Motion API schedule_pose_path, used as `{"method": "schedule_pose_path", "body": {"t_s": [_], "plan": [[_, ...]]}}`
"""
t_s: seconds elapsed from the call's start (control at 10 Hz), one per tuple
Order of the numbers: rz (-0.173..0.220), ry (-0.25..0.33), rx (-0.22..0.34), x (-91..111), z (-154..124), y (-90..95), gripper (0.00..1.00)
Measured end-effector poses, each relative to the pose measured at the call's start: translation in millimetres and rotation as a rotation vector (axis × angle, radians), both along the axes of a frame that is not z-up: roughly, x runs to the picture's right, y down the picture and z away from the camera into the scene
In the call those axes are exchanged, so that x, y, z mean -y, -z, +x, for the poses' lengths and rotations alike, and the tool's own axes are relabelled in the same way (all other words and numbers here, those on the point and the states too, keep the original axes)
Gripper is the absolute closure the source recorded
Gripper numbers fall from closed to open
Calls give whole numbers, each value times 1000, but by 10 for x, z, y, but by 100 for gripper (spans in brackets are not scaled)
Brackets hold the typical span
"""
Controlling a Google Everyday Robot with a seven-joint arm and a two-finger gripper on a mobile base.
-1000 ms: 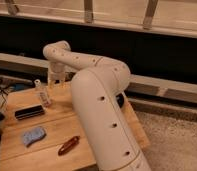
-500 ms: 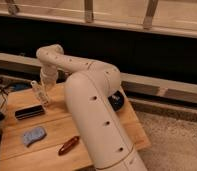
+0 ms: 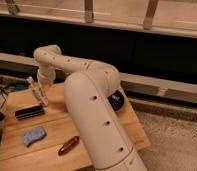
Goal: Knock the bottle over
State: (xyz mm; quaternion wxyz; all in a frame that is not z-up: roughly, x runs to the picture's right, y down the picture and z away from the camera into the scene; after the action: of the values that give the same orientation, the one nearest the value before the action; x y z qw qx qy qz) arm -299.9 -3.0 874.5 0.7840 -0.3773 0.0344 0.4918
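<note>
A: While the arm is stretched out over the far left of the wooden table [image 3: 107,131], the gripper [image 3: 41,96] is seen low at the bottle [image 3: 31,85], just to its right.

B: And the fingers?

A: They are shut; no grasp can be made out.

B: The bottle is placed where?

A: Near the table's back left corner, its white cap uppermost. Its long axis is tipped a little from vertical, and whether it is touched by the gripper cannot be told. It lies left of the gripper, so a leftward sweep across that axis is judged to be what is called for.

B: And farther out?

A: A black case [image 3: 29,112] is seen just in front, a blue sponge [image 3: 33,135] and a reddish-brown object [image 3: 68,145] nearer the front edge.
</note>
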Motion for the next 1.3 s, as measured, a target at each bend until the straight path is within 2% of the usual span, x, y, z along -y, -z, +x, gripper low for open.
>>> {"method": "schedule_pose_path", "body": {"t_s": [0.2, 0.6, 0.9, 1.0, 1.3], "plan": [[3, 2, 9, 34, 5, -18, 100], [18, 8, 15, -17, -161, 88, 100], [31, 7, 2, 75, 114, 77, 100], [27, 10, 5, 60, 123, 63, 100], [25, 15, 17, -26, -133, 166, 100]]}}
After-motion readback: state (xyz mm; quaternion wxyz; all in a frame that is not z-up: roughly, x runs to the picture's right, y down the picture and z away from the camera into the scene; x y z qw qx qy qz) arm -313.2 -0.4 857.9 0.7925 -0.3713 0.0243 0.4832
